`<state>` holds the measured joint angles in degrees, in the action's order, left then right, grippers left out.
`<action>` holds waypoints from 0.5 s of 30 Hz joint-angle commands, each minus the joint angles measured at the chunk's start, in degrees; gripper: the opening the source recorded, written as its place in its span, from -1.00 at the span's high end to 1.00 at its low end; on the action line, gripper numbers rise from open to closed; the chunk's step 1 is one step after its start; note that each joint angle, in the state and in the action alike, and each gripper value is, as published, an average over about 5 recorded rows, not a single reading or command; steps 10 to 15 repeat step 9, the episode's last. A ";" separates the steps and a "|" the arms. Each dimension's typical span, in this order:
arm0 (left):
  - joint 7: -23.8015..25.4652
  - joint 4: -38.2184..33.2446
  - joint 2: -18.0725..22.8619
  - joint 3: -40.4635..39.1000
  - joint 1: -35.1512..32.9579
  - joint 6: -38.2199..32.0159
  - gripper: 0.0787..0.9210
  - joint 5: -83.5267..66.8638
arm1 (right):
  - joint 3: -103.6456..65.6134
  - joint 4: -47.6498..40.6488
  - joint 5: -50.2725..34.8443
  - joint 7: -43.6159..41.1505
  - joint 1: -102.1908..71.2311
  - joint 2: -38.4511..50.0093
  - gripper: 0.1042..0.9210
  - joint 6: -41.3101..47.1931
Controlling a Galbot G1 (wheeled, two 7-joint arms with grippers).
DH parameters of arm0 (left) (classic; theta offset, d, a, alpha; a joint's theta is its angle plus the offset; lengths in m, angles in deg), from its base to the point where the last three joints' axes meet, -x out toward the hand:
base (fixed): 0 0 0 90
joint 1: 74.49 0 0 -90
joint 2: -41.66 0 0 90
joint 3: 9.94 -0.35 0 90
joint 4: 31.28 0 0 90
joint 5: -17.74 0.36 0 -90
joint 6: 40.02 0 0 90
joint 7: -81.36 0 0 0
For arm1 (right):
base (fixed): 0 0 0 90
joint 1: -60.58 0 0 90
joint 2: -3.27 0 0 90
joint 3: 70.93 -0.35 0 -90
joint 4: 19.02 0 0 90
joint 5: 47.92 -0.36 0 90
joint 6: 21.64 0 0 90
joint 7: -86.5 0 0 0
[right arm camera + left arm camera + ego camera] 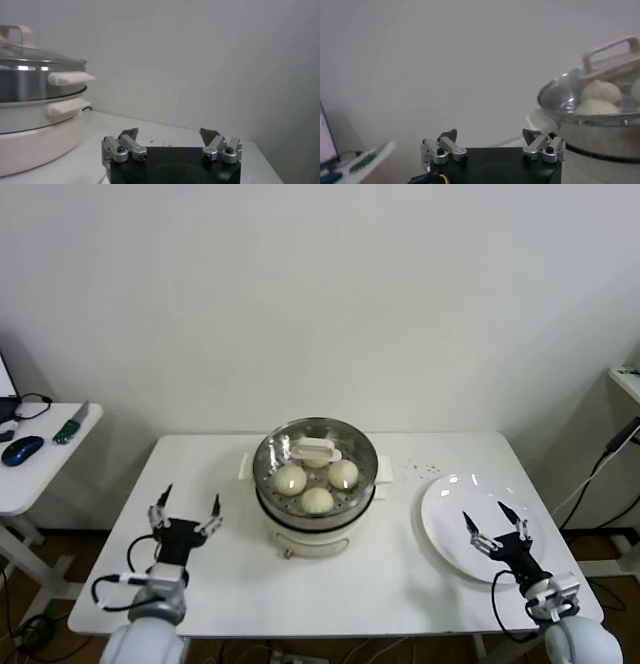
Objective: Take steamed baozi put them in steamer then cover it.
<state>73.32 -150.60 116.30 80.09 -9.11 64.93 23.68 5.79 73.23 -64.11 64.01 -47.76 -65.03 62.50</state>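
The steamer stands mid-table on its white pot base. The clear glass cover with a cream bar handle sits on it. Four steamed baozi show through the glass; the handle partly hides one. My left gripper is open and empty, high over the table left of the steamer. My right gripper is open and empty over the white plate. The left wrist view shows the left gripper, the cover and baozi. The right wrist view shows the right gripper and the steamer.
A side table at the far left holds a mouse and small items. Another table edge and cables are at the far right. A wall is behind the table.
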 commanded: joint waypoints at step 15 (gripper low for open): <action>3.16 4.87 3.55 8.69 -6.10 -17.84 -0.77 -10.56 | 2.16 0.14 -1.38 1.55 1.38 0.26 -0.76 -0.82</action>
